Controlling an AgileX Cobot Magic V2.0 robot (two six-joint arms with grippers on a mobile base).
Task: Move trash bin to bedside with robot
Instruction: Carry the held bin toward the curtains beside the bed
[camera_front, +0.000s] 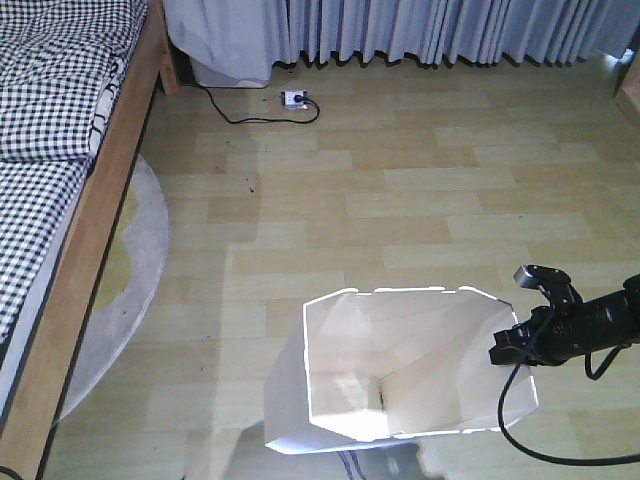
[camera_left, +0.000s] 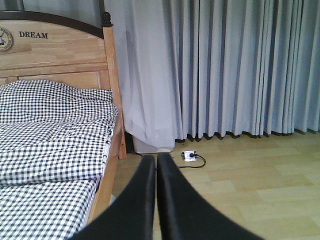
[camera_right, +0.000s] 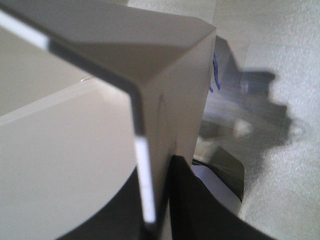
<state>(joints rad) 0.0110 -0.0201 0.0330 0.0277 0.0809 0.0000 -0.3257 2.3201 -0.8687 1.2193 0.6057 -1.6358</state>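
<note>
Gripping trash bin (camera_front: 340, 370) rim, right fingers (camera_right: 200, 210); left fingers (camera_left: 135, 210) pressed together, empty.

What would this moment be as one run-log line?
right end effector: shut on trash bin rim | left end effector: shut, empty | bed: not reached

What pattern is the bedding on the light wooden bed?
Black-and-white checked bedding, clearest in the left wrist view.
</note>
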